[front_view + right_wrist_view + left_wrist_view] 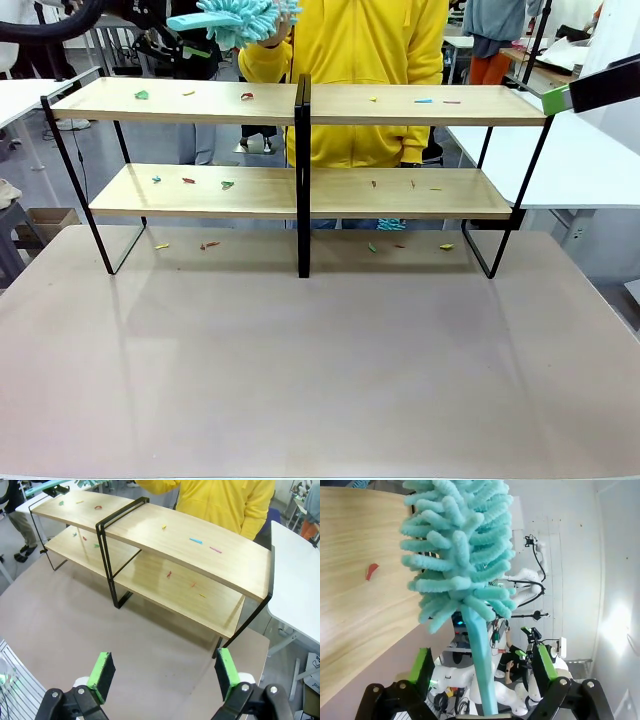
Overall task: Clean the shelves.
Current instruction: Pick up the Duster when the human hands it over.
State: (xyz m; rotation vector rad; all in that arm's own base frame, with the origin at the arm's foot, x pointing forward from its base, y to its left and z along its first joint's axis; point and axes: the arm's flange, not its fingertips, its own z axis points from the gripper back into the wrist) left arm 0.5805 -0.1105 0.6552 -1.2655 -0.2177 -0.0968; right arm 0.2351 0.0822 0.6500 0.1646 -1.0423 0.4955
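Observation:
The shelves [400, 105] stand across the far half of the table, four light-wood boards on two black frames side by side, with small coloured scraps on all four boards [200, 555]. A teal fluffy duster [237, 20] hangs above the upper left board, with the person's hand [283, 18] at its head. In the left wrist view the duster's handle [482, 680] runs between the fingers of my left gripper [483, 660], whose jaws stand apart with a gap on each side. A red scrap [371, 571] lies on the board beside it. My right gripper [162, 672] is open above the tabletop, right of the rack [570, 97].
A person in a yellow top [370, 60] stands just behind the shelves. More scraps [210, 245] lie on the grey-brown tabletop [320, 370] under the rack. White tables [590, 170] flank the right and left sides.

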